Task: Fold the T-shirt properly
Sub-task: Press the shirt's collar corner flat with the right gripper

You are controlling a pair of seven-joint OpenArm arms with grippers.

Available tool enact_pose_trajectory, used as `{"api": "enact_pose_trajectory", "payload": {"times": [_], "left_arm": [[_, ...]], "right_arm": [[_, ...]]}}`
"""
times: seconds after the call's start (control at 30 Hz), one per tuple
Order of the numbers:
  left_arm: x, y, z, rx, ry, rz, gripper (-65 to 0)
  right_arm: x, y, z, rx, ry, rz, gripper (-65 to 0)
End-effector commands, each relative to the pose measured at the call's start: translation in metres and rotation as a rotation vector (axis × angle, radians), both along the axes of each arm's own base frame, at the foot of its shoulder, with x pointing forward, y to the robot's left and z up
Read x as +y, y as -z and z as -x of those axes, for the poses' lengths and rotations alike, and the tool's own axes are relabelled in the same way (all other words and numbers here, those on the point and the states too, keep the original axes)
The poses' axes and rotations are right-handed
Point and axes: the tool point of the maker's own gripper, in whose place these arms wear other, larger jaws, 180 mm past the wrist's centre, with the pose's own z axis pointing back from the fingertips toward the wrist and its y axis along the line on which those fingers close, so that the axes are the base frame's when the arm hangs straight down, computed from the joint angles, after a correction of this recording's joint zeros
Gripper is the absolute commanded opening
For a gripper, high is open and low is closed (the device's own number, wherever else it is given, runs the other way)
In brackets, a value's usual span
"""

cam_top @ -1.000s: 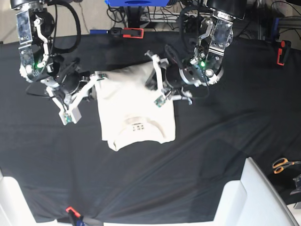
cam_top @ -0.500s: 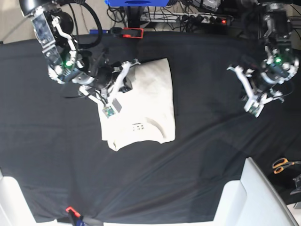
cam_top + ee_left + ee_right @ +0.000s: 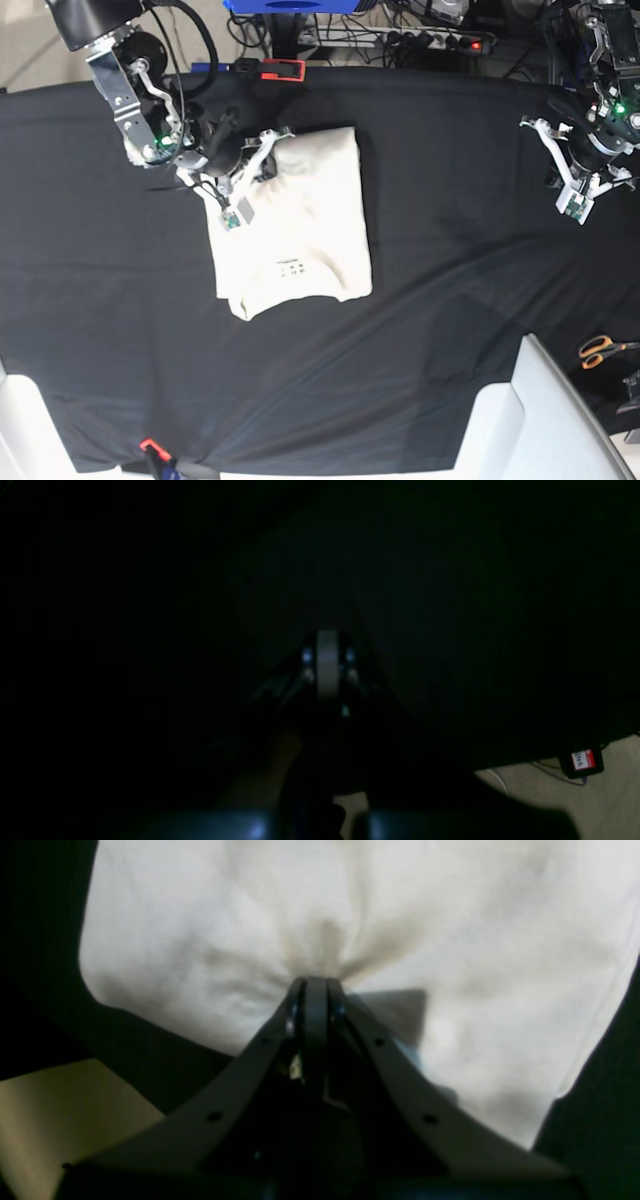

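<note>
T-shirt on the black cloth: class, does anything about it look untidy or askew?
Yes. The T-shirt lies slightly tilted, and its top left part is bunched into radiating creases where the shut right gripper pinches it, so the folded shape isn't flat there.

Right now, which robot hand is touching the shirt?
The right gripper, pinched shut on the T-shirt. The left gripper hangs far off over bare black cloth.

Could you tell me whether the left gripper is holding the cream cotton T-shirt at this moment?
No, the left gripper hangs shut over bare black cloth, far from the cream T-shirt.
</note>
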Motion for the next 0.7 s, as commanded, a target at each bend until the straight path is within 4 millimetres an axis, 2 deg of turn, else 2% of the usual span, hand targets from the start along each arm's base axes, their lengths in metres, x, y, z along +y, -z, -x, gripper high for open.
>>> {"api": "enact_pose_trajectory", "payload": {"times": [0.0,0.13,0.2,0.23,0.4,0.5,0.67], "left_arm": [[0.002,-0.009,-0.006,-0.034,0.006,-0.007,-65.0],[0.002,-0.009,-0.007,-0.035,0.005,-0.006,-65.0],[0.002,-0.008,-0.006,-0.033,0.005,-0.005,-65.0],[0.002,-0.008,-0.006,-0.033,0.005,-0.005,-65.0],[0.004,-0.004,0.003,-0.011,0.003,-0.008,-65.0],[0.003,-0.003,0.004,-0.007,0.004,-0.007,-65.0],[0.003,-0.003,0.004,-0.007,0.004,-0.007,-65.0]], "right_arm": [[0.005,-0.016,-0.008,-0.05,-0.006,-0.019,-64.8],[0.016,-0.052,-0.009,-0.101,-0.044,-0.046,-64.8],[0.016,-0.057,-0.009,-0.106,-0.051,-0.045,-64.8],[0.015,-0.055,-0.01,-0.104,-0.051,-0.039,-64.8],[-0.007,-0.018,-0.015,-0.067,-0.004,0.006,-64.8],[-0.013,-0.01,-0.021,-0.055,0.005,0.024,-64.8],[-0.008,-0.052,-0.032,-0.146,-0.039,0.007,-64.8]]}}
